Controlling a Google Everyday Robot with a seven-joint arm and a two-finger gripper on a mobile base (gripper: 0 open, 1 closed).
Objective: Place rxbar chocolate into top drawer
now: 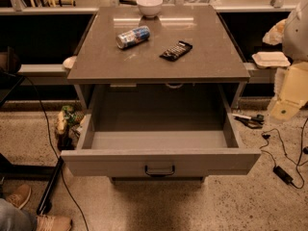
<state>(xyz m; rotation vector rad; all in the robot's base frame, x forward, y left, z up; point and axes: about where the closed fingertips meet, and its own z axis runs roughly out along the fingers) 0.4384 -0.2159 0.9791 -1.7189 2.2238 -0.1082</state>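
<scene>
The rxbar chocolate [176,50] is a small black bar with light lettering, lying flat on the grey cabinet top [202,66], right of centre. The top drawer [159,161] is pulled wide open below the top, with a dark pull handle [160,170] at the middle of its front panel; its inside shows nothing in it. Pale cream and grey parts of my arm [293,81] show at the right edge, well to the right of the bar. The gripper itself is in view.
A blue-and-silver can [133,36] lies on its side left of the bar. A white bowl [149,6] stands at the back edge. Cables [284,170] and tools lie on the floor at right; a person's shoes [29,211] are at bottom left.
</scene>
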